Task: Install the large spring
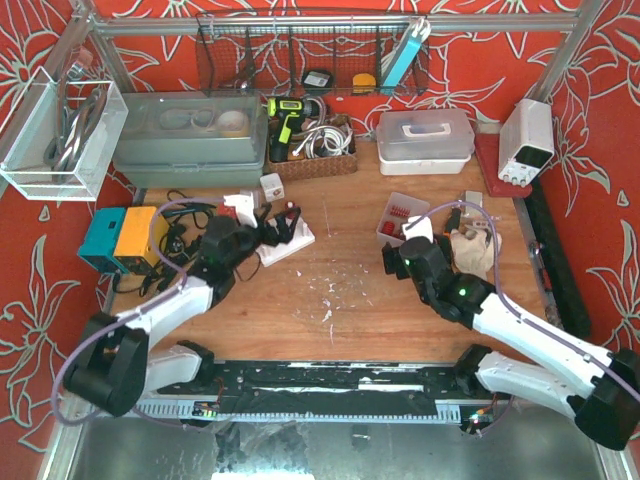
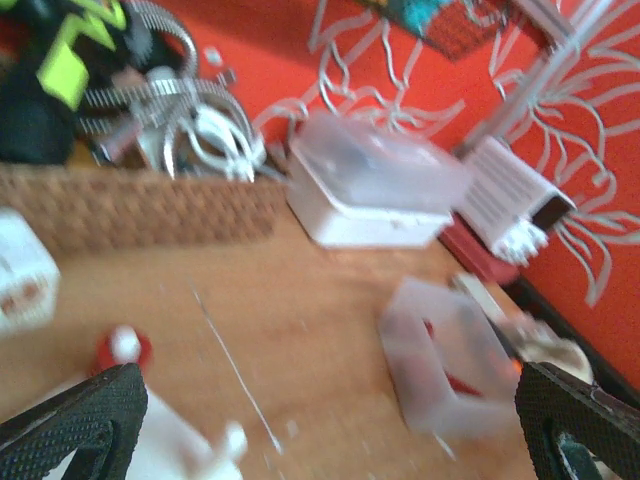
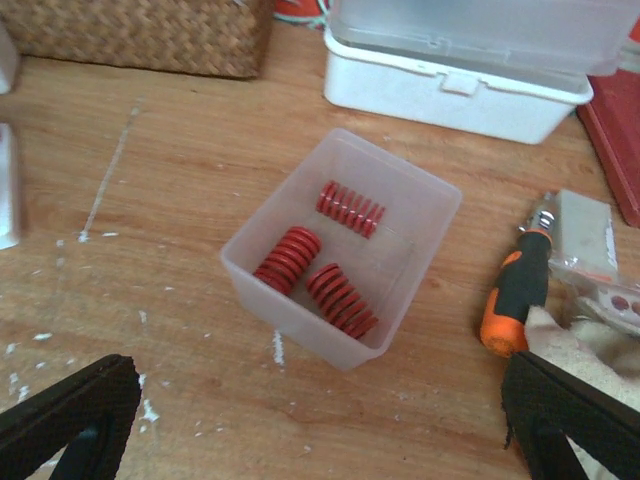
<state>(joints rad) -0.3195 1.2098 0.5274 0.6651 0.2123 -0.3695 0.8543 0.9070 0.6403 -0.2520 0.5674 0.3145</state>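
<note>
- Your right fingers stand spread wide with nothing between them, hanging over the worktop on the near side of the clear bin.
- Your left fingers are spread just as wide and hold nothing; that wrist view is blurred.
- The two thick red springs lie side by side in the near part of the bin. A slimmer red spring lies near its far wall. No finger touches any of them.
- The bin sits on the worktop, a little in front of the white lidded box.
- An orange-and-black screwdriver lies to the right of the bin, apart from it.
- From overhead you see a white block with a red part under the left fingers, well apart from the bin.
- A wicker basket stands at the back of the worktop.
</note>
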